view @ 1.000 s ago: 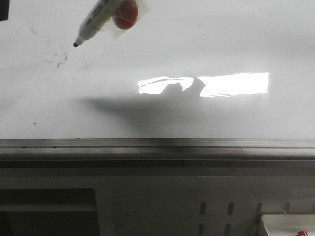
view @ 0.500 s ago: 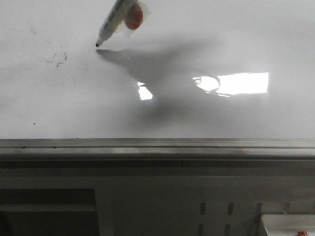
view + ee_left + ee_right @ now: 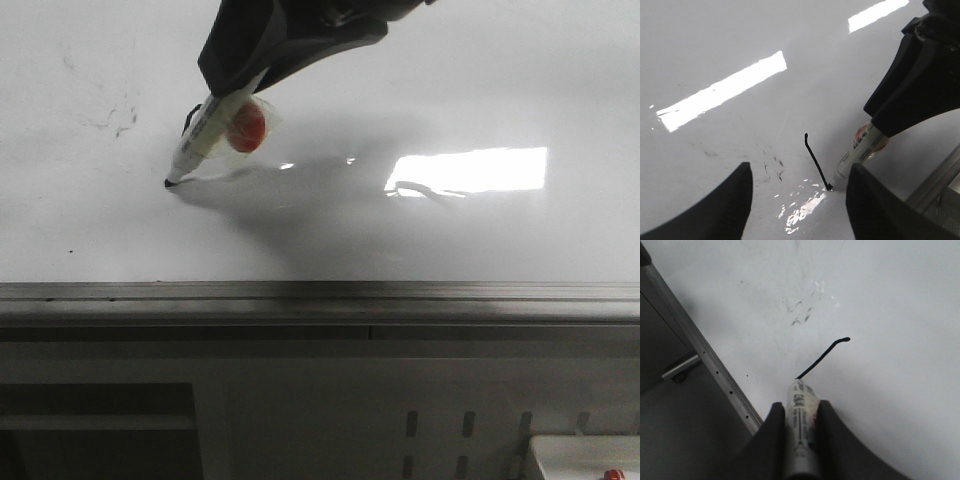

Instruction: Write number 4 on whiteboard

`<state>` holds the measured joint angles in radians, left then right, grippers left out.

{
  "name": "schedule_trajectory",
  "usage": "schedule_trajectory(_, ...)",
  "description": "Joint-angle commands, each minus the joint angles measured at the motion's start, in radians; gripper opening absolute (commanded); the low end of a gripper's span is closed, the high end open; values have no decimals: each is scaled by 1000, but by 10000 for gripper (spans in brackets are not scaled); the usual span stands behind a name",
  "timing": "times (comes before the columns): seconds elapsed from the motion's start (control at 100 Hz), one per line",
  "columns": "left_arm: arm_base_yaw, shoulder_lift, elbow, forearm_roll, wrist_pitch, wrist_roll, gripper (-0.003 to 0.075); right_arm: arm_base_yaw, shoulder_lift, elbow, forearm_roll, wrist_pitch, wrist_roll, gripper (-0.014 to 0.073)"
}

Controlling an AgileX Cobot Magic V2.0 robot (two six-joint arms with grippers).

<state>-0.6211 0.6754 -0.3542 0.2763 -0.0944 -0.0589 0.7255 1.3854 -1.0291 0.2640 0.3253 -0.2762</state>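
The whiteboard [image 3: 450, 240] stands upright, glossy white with a bright glare. My right gripper [image 3: 238, 92] is shut on a white marker [image 3: 200, 140] with a red patch taped to it. The marker's black tip touches the board at the left. One short black slanted line [image 3: 816, 161] ends at the tip; it also shows in the right wrist view [image 3: 822, 357]. No other part of the number 4 shows. In the right wrist view the gripper [image 3: 799, 407] clamps the marker [image 3: 800, 430]. My left gripper [image 3: 797, 200] is open and empty, hovering in front of the board [image 3: 715, 50] beside the line.
Faint dark smudges [image 3: 120, 120] lie left of the line, also in the left wrist view [image 3: 772, 167]. The grey metal edge strip [image 3: 320, 292] runs along the board's bottom. A dark shelf and a white box [image 3: 585, 455] sit below it.
The marker has moved down and toward the bottom edge, and its tip now touches the board. The right gripper's dark body has come into the front view. The shadow has shifted left.
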Motion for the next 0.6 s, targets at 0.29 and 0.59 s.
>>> schedule_trajectory(0.29, -1, -4, -30, -12, -73, -9, 376, -165, -159, 77, -36, 65, -4, -64)
schedule_trajectory(0.59, -1, -4, -30, -12, -76, -9, 376, -71, -173, -33, -6, 48, -4, -64)
